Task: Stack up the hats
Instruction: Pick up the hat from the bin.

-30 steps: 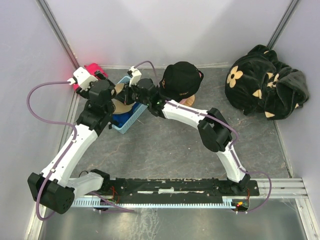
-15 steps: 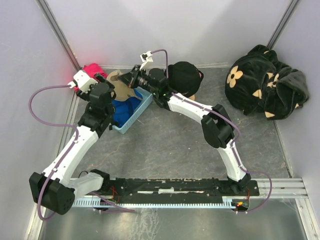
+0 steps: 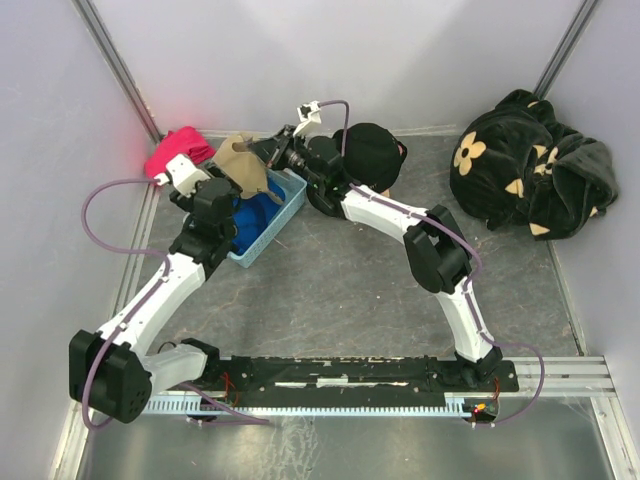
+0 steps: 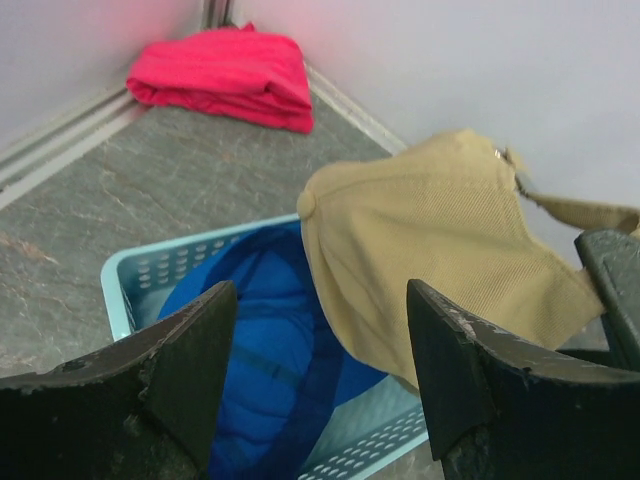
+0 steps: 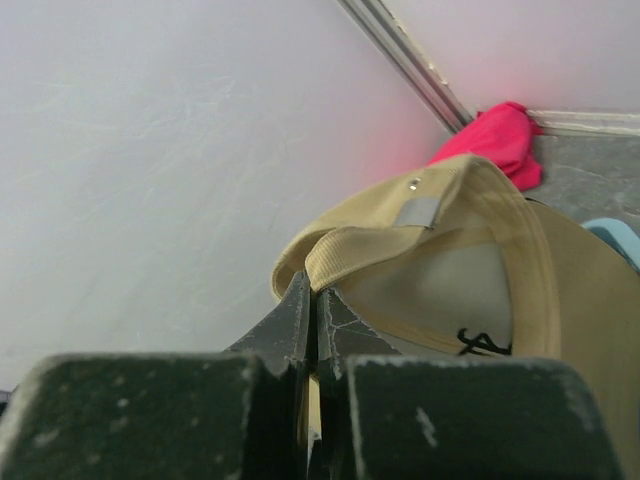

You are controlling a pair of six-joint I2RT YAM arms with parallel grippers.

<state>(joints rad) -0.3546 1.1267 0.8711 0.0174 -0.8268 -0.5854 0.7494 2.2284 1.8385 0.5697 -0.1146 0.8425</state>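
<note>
Grey stone-patterned table [image 3: 340, 300] is enclosed by pale walls, and both arm bases are fixed at its near edge. The left gripper [image 4: 318, 292] is positioned at the left side of the table, near the basket [image 4: 125, 275]; its jaws are spread wide and nothing is held between them. The basket is light blue and perforated, and it stands on the table just ahead of this gripper. A bright blue hat [image 4: 250, 345] lies inside it.

Above the far part of the basket, the tan hat [image 4: 430, 250] is held off the table. The right gripper [image 5: 312, 300] is clamped tight on the edge of this hat, with the hat's inside turned toward the right wrist camera. Contact between the tan and blue hats cannot be determined.

Behind the right arm, a black hat [image 3: 368, 150] rests on the table near the back wall. A red-pink cloth bundle [image 4: 225, 75] lies in the far left corner. A black plush fabric [image 3: 530, 165] with beige flowers is heaped at the far right.
</note>
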